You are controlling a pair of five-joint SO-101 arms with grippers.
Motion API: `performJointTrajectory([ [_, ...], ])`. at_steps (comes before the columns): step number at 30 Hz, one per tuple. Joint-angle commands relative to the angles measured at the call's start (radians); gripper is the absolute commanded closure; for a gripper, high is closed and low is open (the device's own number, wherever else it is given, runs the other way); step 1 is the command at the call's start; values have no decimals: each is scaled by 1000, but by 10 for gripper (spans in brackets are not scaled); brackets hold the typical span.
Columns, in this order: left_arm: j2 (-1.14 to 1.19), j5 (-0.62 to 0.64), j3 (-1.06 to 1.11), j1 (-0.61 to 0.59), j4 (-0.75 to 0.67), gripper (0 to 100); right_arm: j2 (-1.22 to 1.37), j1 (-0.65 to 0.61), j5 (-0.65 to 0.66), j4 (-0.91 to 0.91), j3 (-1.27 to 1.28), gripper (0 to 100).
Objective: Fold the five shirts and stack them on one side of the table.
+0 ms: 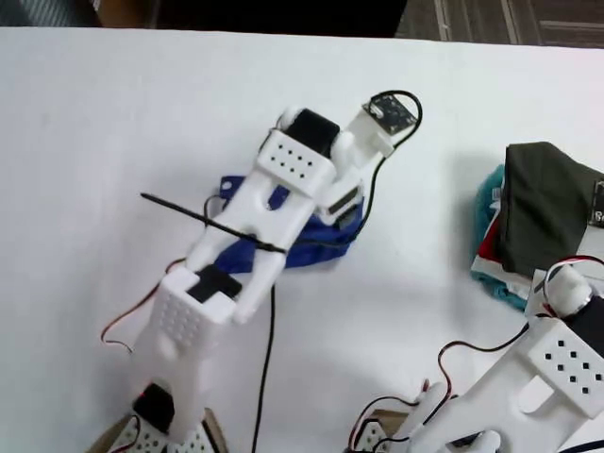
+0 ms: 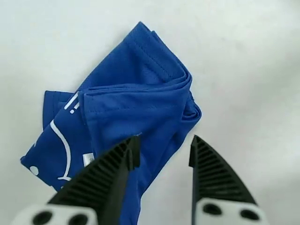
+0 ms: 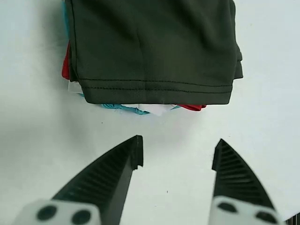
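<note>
While my left claw (image 2: 164,143) hangs open over the bunched blue shirt (image 2: 136,103), centre of the high view, I judge the step folding: pinch one loose hem squarely, lay it flat. My right claw (image 3: 178,145), open too, faces the stack (image 3: 150,47) at right edge.

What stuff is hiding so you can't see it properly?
1. Blue shirt, high view: mostly under the left arm.
2. Stack, high view: cut by the right edge.
3. Lower shirts, right wrist view: under the dark shirt, only edges peek out, so their count is unclear.
</note>
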Motion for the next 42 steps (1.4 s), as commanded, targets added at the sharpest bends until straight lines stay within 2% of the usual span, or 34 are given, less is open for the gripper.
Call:
performJointTrajectory([
  [1, -81, 9, -99, -52, 23, 804, -22, -2, 5, -16, -3, 751],
  [7, -44, 5, -101, -265, 3, 803, -22, -71, -2, -12, 0, 751],
  [11, 60, 9, -101, -316, -38, 804, -30, -116, -3, -13, 21, 751],
  [17, 172, 11, -102, -296, -123, 804, -30, -131, -2, -16, 64, 751],
  [22, 207, 12, -101, -244, -126, 804, -30, -131, 2, -16, 68, 751],
  [33, 209, 12, -110, -135, 23, 804, -22, -131, 0, -67, 69, 751],
  [38, 157, 12, -101, -98, 35, 804, -22, -131, -2, -67, 69, 751],
  [42, 64, 12, -15, -54, 35, 804, -22, -131, -2, -67, 69, 751],
])
